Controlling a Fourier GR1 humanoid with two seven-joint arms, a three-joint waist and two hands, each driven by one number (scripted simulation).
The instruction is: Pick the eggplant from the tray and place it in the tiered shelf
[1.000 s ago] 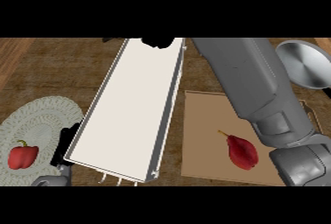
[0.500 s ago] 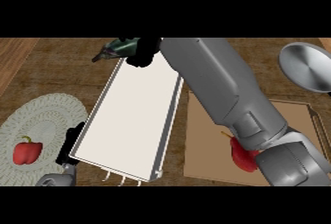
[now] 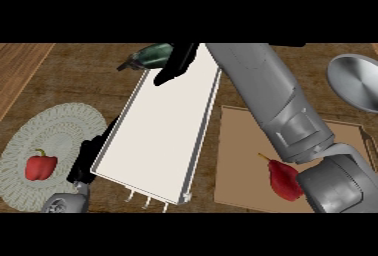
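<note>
Eggplant (image 3: 151,55) sits released beside your right hand (image 3: 173,67), whose fingers have straightened open, at the far end of the tiered shelf (image 3: 162,130), long axis crossways, left hand (image 3: 85,157) farther off.

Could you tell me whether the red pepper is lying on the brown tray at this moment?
No, the red pepper lies on the pale round plate at the left, while the brown tray sits at the right.

The right hand (image 3: 175,67) has carried the eggplant (image 3: 150,55) (apparently) farther over the shelf (image 3: 159,135).
</note>
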